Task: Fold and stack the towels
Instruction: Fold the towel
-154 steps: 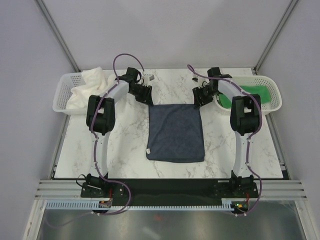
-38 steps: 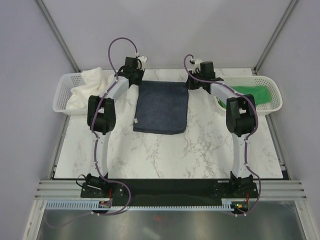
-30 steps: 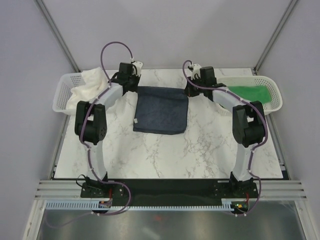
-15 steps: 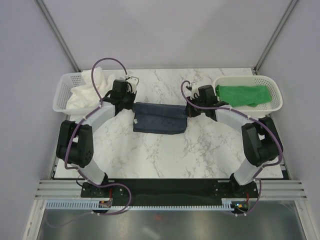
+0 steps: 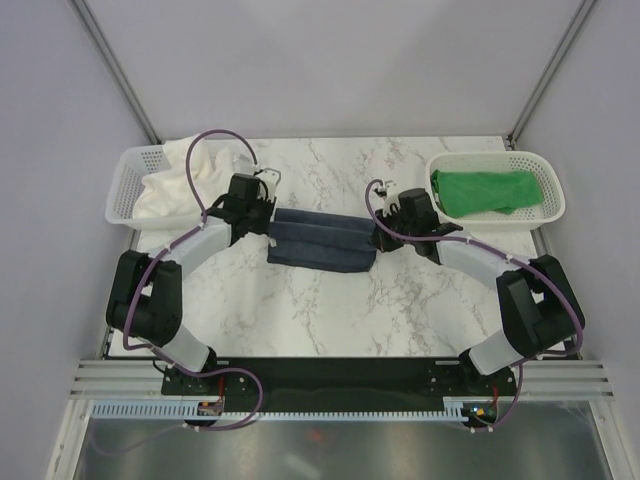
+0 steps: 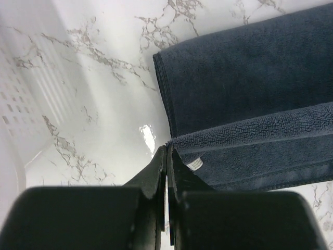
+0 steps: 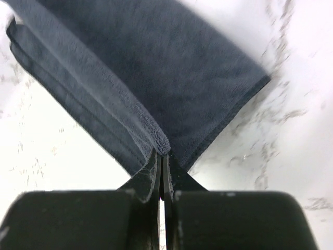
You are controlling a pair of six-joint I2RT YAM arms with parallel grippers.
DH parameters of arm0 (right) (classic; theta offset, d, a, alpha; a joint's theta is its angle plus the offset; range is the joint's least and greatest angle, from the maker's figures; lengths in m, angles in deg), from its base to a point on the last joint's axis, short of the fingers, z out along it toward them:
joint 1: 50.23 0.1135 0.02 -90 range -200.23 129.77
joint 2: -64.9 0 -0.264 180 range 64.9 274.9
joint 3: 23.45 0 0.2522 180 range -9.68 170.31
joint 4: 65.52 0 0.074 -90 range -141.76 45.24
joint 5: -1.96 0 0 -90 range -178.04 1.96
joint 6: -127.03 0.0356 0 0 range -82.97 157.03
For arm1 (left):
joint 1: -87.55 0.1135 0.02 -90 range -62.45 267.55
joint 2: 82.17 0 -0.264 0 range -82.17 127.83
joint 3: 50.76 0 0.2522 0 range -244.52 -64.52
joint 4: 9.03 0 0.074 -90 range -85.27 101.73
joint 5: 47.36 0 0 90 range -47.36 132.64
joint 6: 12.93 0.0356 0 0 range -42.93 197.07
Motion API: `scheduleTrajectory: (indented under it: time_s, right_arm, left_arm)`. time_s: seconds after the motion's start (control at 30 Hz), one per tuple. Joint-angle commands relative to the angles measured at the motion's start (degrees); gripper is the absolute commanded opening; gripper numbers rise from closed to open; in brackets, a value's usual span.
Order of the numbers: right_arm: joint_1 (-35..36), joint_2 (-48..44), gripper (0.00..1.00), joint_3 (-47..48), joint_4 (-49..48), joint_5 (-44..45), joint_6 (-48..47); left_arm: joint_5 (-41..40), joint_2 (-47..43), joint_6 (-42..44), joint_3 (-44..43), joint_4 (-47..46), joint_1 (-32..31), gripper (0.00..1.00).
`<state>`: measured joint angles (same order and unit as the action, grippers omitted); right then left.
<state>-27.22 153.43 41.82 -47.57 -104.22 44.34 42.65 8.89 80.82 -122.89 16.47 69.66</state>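
Note:
The navy-blue towel lies at the middle of the marble table, its far edge lifted and drawn over the lower layer as a narrow band. My left gripper is shut on the left end of that raised edge; in the left wrist view the gripper pinches the towel at its corner, beside the label. My right gripper is shut on the right end, and the right wrist view has the gripper holding the towel by its hem. The cream-white towel and the green towel lie in baskets.
A white mesh basket stands at the table's left edge and shows in the left wrist view as the basket. Another white basket stands at the right. Bare marble lies between the towel and the arm bases.
Both grippers have come toward the near side with the navy towel's far edge, folding it over itself; the towel now shows as a narrower band. Both arms have bent outward.

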Motion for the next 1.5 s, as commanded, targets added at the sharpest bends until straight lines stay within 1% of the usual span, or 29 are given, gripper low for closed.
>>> scheduleTrajectory:
  time_s: [0.0,0.03,0.13,0.2,0.23,0.27,0.33,0.37,0.43,0.47,0.5,0.53,0.6,0.63,0.7,0.73,0.77,0.8,0.83,0.9,0.93,1.0,1.03,1.07,1.1,1.17,1.23,1.33,1.47]
  right_arm:
    - [2.5,-2.4,0.0,-4.7,-3.5,2.2,3.1]
    - [2.9,-2.3,0.0,-5.6,-5.1,2.4,3.8]
    - [3.5,-1.7,0.0,-7.6,-5.5,3.2,6.0]
    - [3.5,-2.0,0.02,-9.0,-5.3,3.7,7.0]
    - [3.5,-3.3,0.06,-9.8,-5.2,3.9,7.1]
    - [3.5,-4.2,0.17,-10.5,-5.2,4.0,7.2]
    - [3.5,-7.3,0.29,-11.6,-4.3,4.8,7.5]
    - [3.5,-8.4,0.36,-11.7,-1.5,4.8,7.4]
    - [3.5,-12.0,0.4,-11.5,0.5,4.5,7.6]
    - [3.5,-13.1,0.43,-11.4,2.2,3.9,7.9]
    - [3.5,-14.3,0.45,-11.2,2.7,3.4,8.2]
    - [3.5,-15.9,0.46,-11.0,3.5,2.9,9.4]
    - [3.5,-16.8,0.46,-9.5,4.2,2.6,11.1]
    - [3.5,-16.6,0.45,-8.8,4.2,2.6,12.0]
    - [3.5,-15.3,0.42,-7.0,2.8,1.5,14.8]
    - [3.5,-13.3,0.4,-6.4,1.9,1.2,15.5]
    - [3.6,-12.0,0.36,-6.0,-0.2,0.7,17.3]
    - [3.7,-10.7,0.35,-5.4,-1.3,0.6,18.3]
    - [3.9,-7.9,0.34,-5.3,-3.2,0.0,19.3]
    - [4.2,-4.2,0.35,-5.7,-5.5,-0.1,21.9]
    - [4.2,-3.1,0.36,-6.1,-6.5,1.8,22.7]
    - [4.2,-2.0,0.36,-8.4,-8.0,4.9,24.5]
    - [4.2,-1.6,0.36,-9.1,-8.9,8.0,24.8]
    - [4.2,-1.4,0.36,-9.8,-9.3,9.3,24.8]
    - [4.2,-0.8,0.36,-10.5,-9.5,10.4,24.0]
    - [4.2,-0.4,0.35,-11.6,-10.4,14.1,23.6]
    - [4.2,0.1,0.35,-12.0,-10.6,15.8,23.3]
    - [4.2,-1.0,0.36,-11.5,-9.9,17.8,22.5]
    - [4.2,-2.4,0.37,-5.1,-5.6,20.2,21.2]
  left_arm:
    - [-2.8,-2.4,-1.5,1.7,-0.9,-1.1,0.02]
    - [-3.6,-2.8,-1.6,1.9,-1.0,-1.4,0.02]
    - [-4.4,-3.2,-2.3,3.3,-0.8,-2.3,0.02]
    - [-6.2,-3.0,-2.4,3.8,0.3,-3.7,0.06]
    - [-8.3,-3.0,-2.3,3.9,0.8,-4.2,0.1]
    - [-9.3,-3.4,-2.7,3.9,1.3,-4.9,0.18]
    - [-11.9,-4.4,-2.9,4.4,2.3,-5.0,0.27]
    - [-13.1,-5.5,-3.1,4.4,2.7,-5.0,0.32]
    - [-15.3,-6.9,-3.1,4.2,3.5,-5.0,0.34]
    - [-15.3,-7.7,-3.2,4.1,3.6,-5.0,0.41]
    - [-15.4,-8.8,-3.2,3.4,3.7,-5.0,0.45]
    - [-15.1,-9.2,-5.3,2.7,4.3,-5.0,0.47]
    - [-12.9,-9.8,-6.8,-0.1,5.0,-5.0,0.47]
    - [-8.8,-9.8,-7.9,-1.2,5.6,-5.0,0.47]
    - [-3.6,-9.9,-12.2,-3.0,5.3,-5.0,0.46]
    - [2.1,-9.7,-13.4,-2.9,4.4,-5.0,0.46]
    - [4.4,-9.3,-16.0,-2.3,1.9,-5.0,0.45]
    - [6.3,-8.7,-16.9,-1.9,0.4,-5.0,0.45]
    - [9.9,-6.2,-17.5,-1.6,-0.9,-5.0,0.45]
    - [9.6,-2.7,-17.4,-3.1,-2.5,-5.0,0.45]
    - [9.2,-0.2,-16.9,-4.0,-2.4,-5.0,0.45]
    - [8.6,6.8,-16.1,-8.6,-1.0,-4.8,0.45]
    - [7.9,8.9,-15.4,-10.3,-0.3,-4.6,0.45]
    - [7.1,12.9,-15.0,-13.5,0.1,-4.5,0.44]
    - [5.5,14.6,-14.9,-14.7,0.2,-4.3,0.44]
    - [4.6,19.3,-14.7,-18.2,0.1,-3.5,0.44]
    - [3.6,22.0,-15.2,-20.5,1.2,-2.8,0.44]
    - [1.6,23.8,-16.4,-23.4,2.9,-1.8,0.44]
    - [3.0,19.6,-16.9,-23.3,3.3,-1.8,0.48]
